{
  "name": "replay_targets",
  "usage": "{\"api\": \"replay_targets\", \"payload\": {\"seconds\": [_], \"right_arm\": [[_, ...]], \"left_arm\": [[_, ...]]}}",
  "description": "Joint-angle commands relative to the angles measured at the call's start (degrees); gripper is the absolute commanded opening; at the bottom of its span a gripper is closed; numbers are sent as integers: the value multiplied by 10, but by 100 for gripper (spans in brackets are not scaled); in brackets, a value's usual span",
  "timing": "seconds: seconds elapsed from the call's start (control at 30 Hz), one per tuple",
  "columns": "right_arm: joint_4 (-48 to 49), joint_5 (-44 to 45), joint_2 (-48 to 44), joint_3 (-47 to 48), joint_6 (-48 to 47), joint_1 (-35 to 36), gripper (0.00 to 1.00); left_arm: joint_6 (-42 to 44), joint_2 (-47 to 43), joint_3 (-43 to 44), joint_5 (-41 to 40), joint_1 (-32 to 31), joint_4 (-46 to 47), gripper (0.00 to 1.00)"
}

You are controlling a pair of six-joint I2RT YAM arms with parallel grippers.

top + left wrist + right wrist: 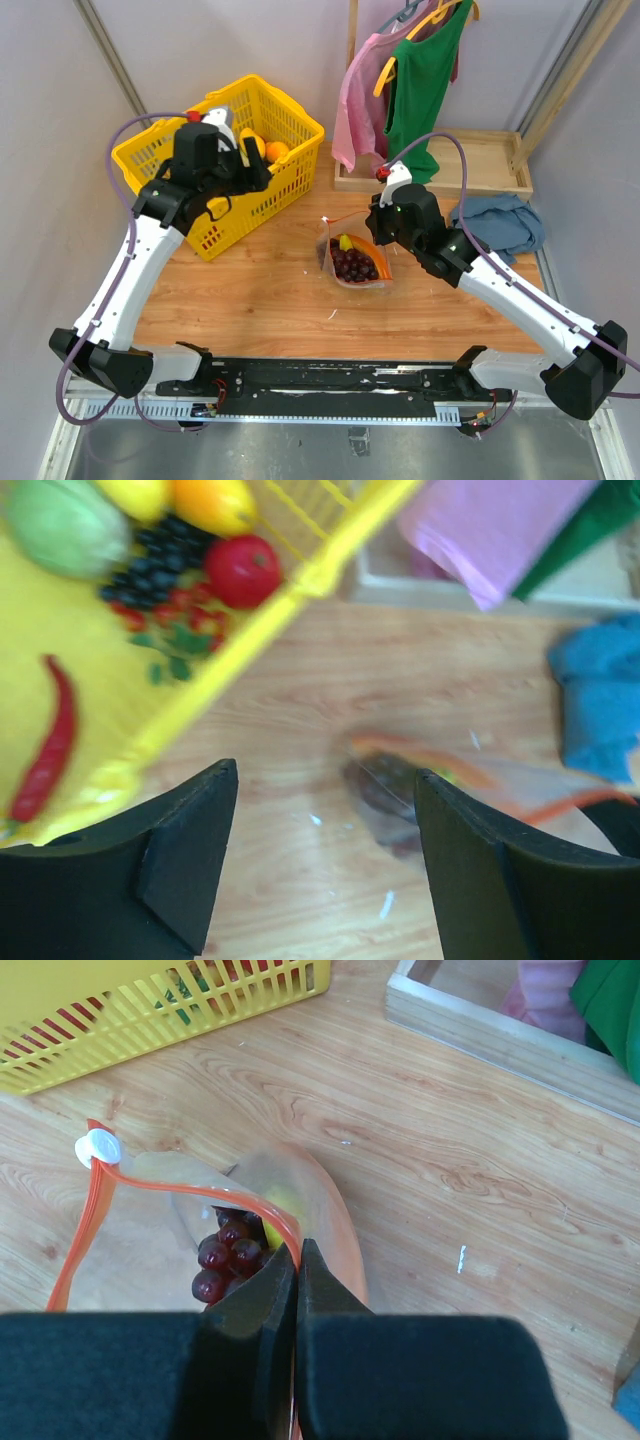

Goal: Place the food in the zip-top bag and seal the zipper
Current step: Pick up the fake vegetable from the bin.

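Mid-table, the zip-top bag [150, 1230] stands upright on the wooden table [260, 290], its mouth held by the right gripper [297, 1252], whose jaws are pressed together on the film beside the red-orange zipper [78, 1222]. The dark purple grape bunch [222, 1252] and a small yellow piece [281, 1203] sit inside the bag. At the far left, the left gripper [324, 772] hangs over the near rim of the yellow basket [310, 575], jaws wide apart and holding nothing. A thin red chili [45, 742] lies on the basket floor below and to its left, among other toy produce. The white slider [97, 1147] rests at the left end of the zipper, so the bag is judged unsealed and the filling unfinished. The risks appear to lie in the single pinch. The slick, crinkly film could slip out of the closed jaws, or the whole bag could drag across the wood if that arm pulls, tipping the grapes toward the opening. The mouth gapes wide open, but a piece brought over from the basket might catch the lip and land on the table instead. The chili is thin and lies flat, which could defeat a grasp.
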Motion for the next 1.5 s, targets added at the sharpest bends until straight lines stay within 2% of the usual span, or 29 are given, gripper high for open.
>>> {"api": "replay_targets", "payload": {"seconds": [0.0, 0.2, 0.4, 0.7, 1.0, 1.13, 1.27, 1.47], "right_arm": [[19, -3, 0, -8, 3, -8, 1], [21, -7, 3, -8, 1, -9, 1], [22, -17, 9, -11, 8, -11, 1], [24, -22, 21, -14, 6, -17, 1], [34, -43, 20, -23, 13, -29, 1], [39, -52, 21, -25, 15, -33, 1], [39, -56, 20, -28, 17, -38, 1], [41, -60, 14, -33, 22, -45, 1]], "left_arm": [[66, 15, 40, -14, 82, -23, 76], [97, 103, 54, 60, 205, -23, 75], [130, 240, 84, 77, 261, -54, 72], [142, 386, 92, 76, 277, -57, 66], [153, 471, 88, 67, 281, -55, 59], [161, 503, 105, 25, 285, -61, 58], [159, 523, 105, 71, 288, -57, 49], [171, 515, 113, 104, 283, -48, 24]]}}
